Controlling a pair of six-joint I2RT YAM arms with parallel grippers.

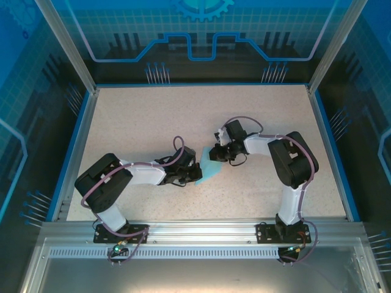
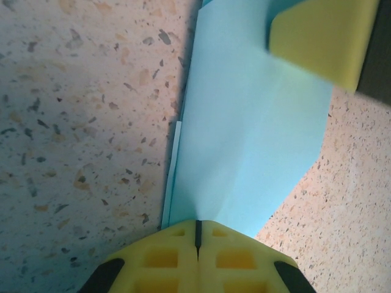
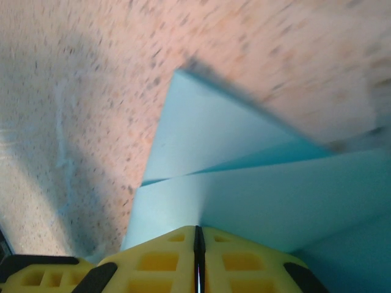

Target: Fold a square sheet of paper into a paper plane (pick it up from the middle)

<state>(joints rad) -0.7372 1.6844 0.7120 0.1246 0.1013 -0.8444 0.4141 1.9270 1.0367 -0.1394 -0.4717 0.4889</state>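
The light blue sheet of paper (image 1: 212, 170) is folded into layers and held between both arms at the middle of the table. My left gripper (image 1: 194, 173) is shut on its near left edge. In the left wrist view the yellow jaws (image 2: 197, 224) pinch the paper (image 2: 244, 134), which lies on the table. My right gripper (image 1: 217, 152) is shut on the far end, and its yellow finger (image 2: 324, 39) shows on the paper's upper right. In the right wrist view the jaws (image 3: 197, 229) clamp the layered paper (image 3: 201, 140), whose pointed corner sticks up toward the table.
The speckled beige table (image 1: 153, 116) lies open around the arms, with a blue rim (image 1: 72, 152) on its sides. Metal frame posts (image 1: 64, 43) stand at the back corners, and an aluminium rail (image 1: 195, 235) carries the arm bases at the near edge.
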